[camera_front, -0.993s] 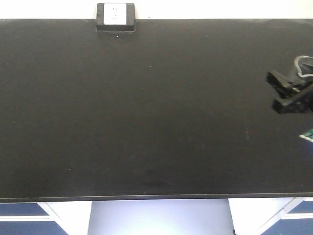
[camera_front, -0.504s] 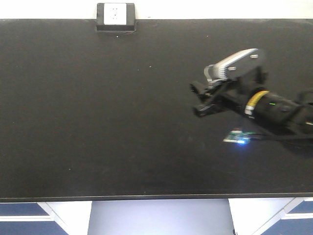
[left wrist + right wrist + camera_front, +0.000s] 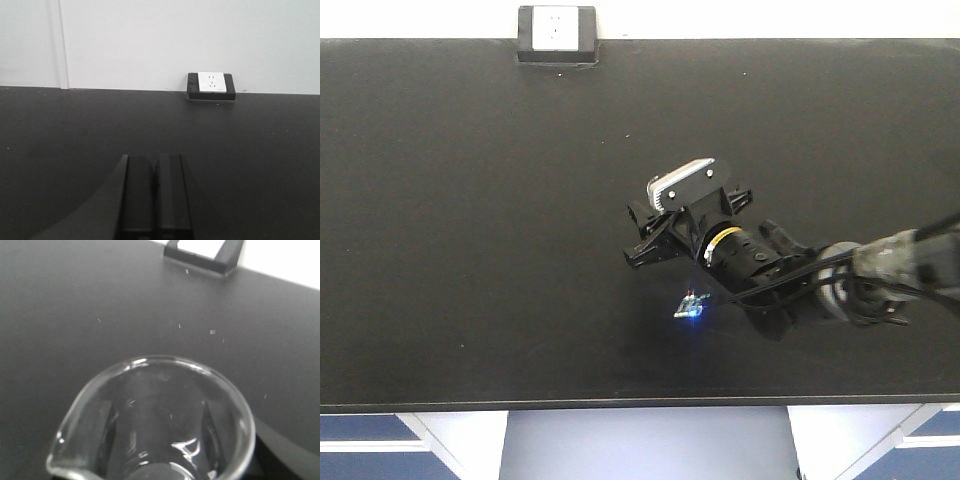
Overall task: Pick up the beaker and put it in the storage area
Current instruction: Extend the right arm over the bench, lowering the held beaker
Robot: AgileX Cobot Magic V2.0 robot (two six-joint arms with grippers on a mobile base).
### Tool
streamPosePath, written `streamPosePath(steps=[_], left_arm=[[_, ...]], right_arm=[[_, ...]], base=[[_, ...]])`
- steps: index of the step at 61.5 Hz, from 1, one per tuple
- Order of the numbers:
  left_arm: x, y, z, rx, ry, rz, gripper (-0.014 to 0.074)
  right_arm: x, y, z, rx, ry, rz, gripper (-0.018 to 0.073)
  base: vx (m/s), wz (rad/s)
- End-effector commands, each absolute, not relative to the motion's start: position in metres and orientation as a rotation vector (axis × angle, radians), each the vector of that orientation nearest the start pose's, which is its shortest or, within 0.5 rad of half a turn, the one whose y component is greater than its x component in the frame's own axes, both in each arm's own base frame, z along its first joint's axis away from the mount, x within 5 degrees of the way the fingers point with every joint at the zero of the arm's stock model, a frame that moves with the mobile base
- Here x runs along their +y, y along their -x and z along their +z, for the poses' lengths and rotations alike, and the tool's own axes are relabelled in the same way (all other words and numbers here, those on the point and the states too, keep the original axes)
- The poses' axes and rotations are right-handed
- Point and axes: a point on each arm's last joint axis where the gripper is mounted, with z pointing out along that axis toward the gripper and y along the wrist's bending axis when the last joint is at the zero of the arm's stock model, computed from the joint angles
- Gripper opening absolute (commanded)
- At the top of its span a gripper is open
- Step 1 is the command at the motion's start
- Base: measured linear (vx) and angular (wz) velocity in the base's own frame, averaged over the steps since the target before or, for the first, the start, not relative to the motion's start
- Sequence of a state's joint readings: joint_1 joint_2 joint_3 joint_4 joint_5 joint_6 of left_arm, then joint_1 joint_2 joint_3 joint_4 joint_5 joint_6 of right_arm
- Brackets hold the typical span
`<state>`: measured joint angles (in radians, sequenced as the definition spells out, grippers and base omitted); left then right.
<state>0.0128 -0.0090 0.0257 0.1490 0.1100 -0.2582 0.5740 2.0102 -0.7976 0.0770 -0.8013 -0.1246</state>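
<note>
The beaker, clear glass with its pour spout at lower left, fills the right wrist view. My right gripper is shut on it, and its dark fingers show through the glass on both sides. In the front view the right gripper hangs over the middle of the storage area, a bare matte black benchtop; the glass itself hardly shows there. My left gripper is shut on nothing, well above the same benchtop, and is outside the front view.
A white-faced socket box in a black housing sits at the bench's back edge against the white wall, also seen as socket box and socket box. Blue cabinets lie below the front edge.
My right arm has swept left from the bench's right edge to its middle, carrying the beaker. The left gripper view gives no earlier frame.
</note>
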Motion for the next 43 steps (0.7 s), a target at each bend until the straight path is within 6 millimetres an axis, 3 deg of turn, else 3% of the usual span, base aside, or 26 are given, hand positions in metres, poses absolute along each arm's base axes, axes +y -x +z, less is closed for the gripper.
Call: streamPosePath(steps=[1, 11, 43], left_arm=[[0.001, -0.056, 0.196, 1.526, 0.101, -0.089, -0.0008], [0.001, -0.056, 0.196, 1.526, 0.101, -0.089, -0.0008], [0.001, -0.056, 0.196, 1.526, 0.101, -0.089, -0.0008]], right_arm=[[0.200, -0.322, 0.141, 1.652, 0.505, 0.320, -0.0001], [0.205, -0.322, 0.128, 1.658, 0.532, 0.353, -0.0001], [0.204, -0.323, 0.126, 1.615, 0.516, 0.353, -0.0001]], base=[[0.00, 0.00], [0.00, 0.00], [0.00, 0.00]])
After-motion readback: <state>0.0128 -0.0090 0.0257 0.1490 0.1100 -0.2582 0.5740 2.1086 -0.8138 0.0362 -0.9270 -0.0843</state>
